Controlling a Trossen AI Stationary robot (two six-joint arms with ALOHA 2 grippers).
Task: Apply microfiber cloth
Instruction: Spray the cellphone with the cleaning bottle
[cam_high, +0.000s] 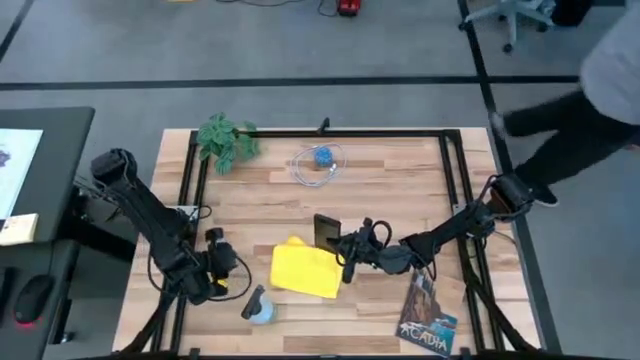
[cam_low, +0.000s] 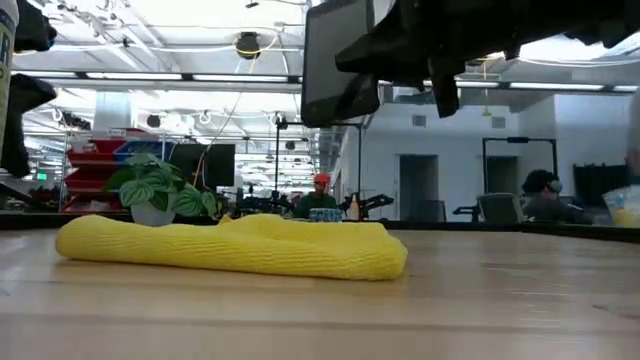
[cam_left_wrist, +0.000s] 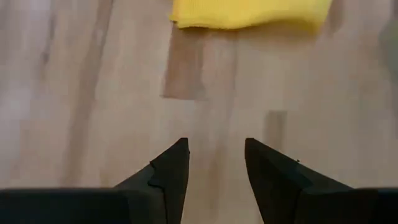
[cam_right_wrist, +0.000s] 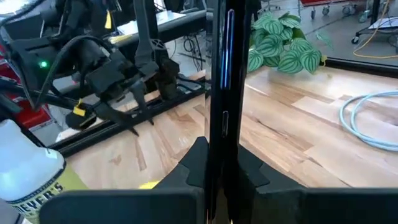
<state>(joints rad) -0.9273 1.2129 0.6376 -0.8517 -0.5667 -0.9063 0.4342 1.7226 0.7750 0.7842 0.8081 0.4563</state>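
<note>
Two dark, matte six-joint arms of jointed tubular links, black cables looped along each, left gripper (cam_left_wrist: 216, 163) with two black wedge-shaped fingers tapering to points, right gripper (cam_right_wrist: 214, 163) black and angular, yellow tag at the left wrist

Right gripper (cam_high: 338, 243), frame centre, is clamped tight; left gripper (cam_high: 232, 272), lower left, rests with fingers parted.

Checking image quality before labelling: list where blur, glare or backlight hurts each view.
Low view: ceiling lights backlight the right gripper and smartphone into silhouettes. Left wrist view: microfiber cloth and table soft, left gripper sharper. Right wrist view: the phone is too near, blurred. High view: even, no glare.
</note>
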